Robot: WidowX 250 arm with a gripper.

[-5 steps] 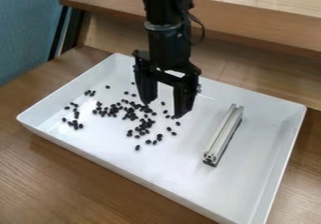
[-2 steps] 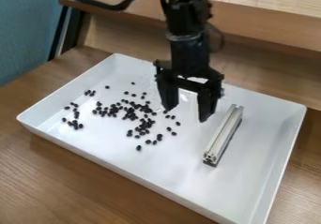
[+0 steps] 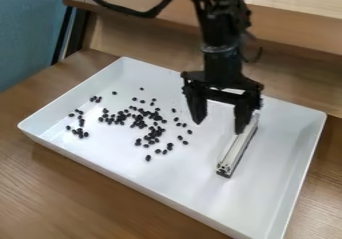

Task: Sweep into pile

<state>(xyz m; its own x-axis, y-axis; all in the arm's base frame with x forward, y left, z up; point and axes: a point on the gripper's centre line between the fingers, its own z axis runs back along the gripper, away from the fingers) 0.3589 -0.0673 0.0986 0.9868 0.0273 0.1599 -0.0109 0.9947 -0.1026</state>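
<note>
One pale metal bar (image 3: 235, 148) lies in the white tray (image 3: 187, 175), apart from the scattered black beans (image 3: 139, 124); its pickup is judged the present step, for which the widely spread gripper (image 3: 219, 127) must be centred, lowered and closed.

The spread fingers (image 3: 197, 108) have moved away from the dark beans (image 3: 147, 158) toward the metal bar (image 3: 232, 151).
</note>
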